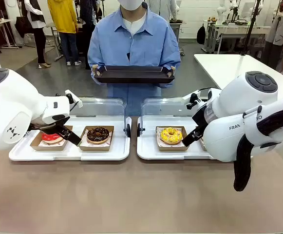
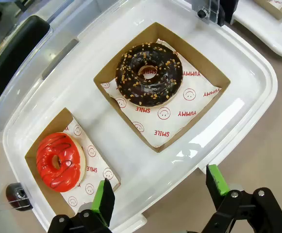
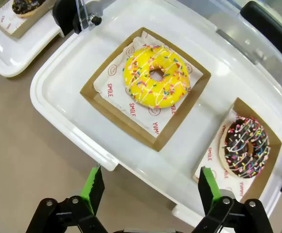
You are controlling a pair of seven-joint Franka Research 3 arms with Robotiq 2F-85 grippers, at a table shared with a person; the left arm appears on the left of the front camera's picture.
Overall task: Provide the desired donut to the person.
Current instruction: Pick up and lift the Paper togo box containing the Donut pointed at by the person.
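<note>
Tabletop (image 1: 131, 200) is spreading out on the robot's side of the black tray (image 1: 134, 74), and every place below is given from that tray. The person (image 1: 134, 44) is standing right behind the black tray, holding it level in both hands, most likely as the landing spot for a donut.

The left arm (image 1: 9, 112) and the right arm (image 1: 243, 122) are reaching in below the black tray, one on each side of it.

The left white tray (image 1: 19, 155) and the right white tray (image 1: 148, 155) are sitting nearer the robot than the black tray, to its left and right. Their clear lids (image 1: 102, 107) are standing open on the side facing the black tray, probably to leave access from above.

The left gripper (image 2: 160, 188) is hovering over the left white tray's rim farthest from the black tray. Its jaws are spread fully apart and are gripping nothing. The right gripper (image 3: 150, 187) is doing the same at the right white tray.

Four donuts are waiting in paper-lined cardboard boxes, which probably give the fingers something other than icing to pinch. Left of the black tray are the red glazed donut (image 2: 59, 161) and, closer in, the chocolate nut donut (image 2: 149, 74). Right of it are the yellow sprinkled donut (image 3: 156, 76) and, farther out, the chocolate sprinkled donut (image 3: 247, 146). Which one is wanted, I cannot tell.
</note>
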